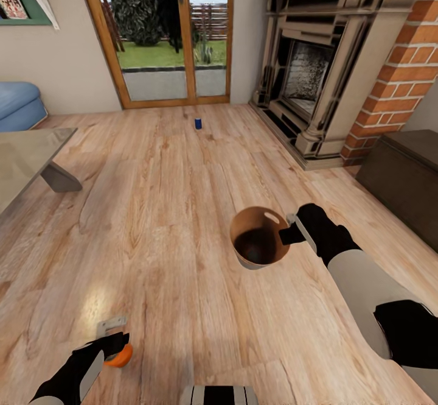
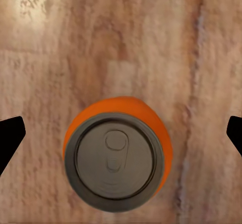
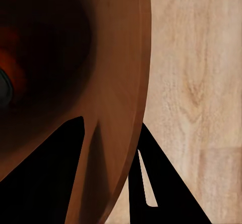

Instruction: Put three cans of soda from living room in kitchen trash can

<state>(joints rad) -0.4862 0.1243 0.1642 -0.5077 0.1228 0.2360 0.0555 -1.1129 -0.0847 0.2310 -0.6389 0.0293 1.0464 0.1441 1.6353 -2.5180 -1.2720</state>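
An orange can of soda (image 1: 120, 356) stands upright on the plank floor of the living room. My left gripper (image 1: 114, 339) hovers right above it, open. From the left wrist, the can's grey top (image 2: 117, 156) sits between the widely spread black fingertips (image 2: 11, 135). My right gripper (image 1: 290, 226) is shut on the rim of the tash can (image 1: 240, 225), copper-brown inside, held above the floor. The right wrist view shows one finger on each side of the bin wall (image 3: 121, 57), and a dim reddish and grey shape (image 3: 6, 80) deep inside. A dark blue can (image 1: 198, 123) stands far off near the glass door.
A pale ornate fireplace (image 1: 304, 76) and red brick chimney (image 1: 407, 70) fill the right side, with a dark low bench (image 1: 407, 173) below them. A glass-topped table (image 1: 24, 155) and a blue seat (image 1: 18, 103) stand at the left. Glass doors (image 1: 170, 33) are ahead.
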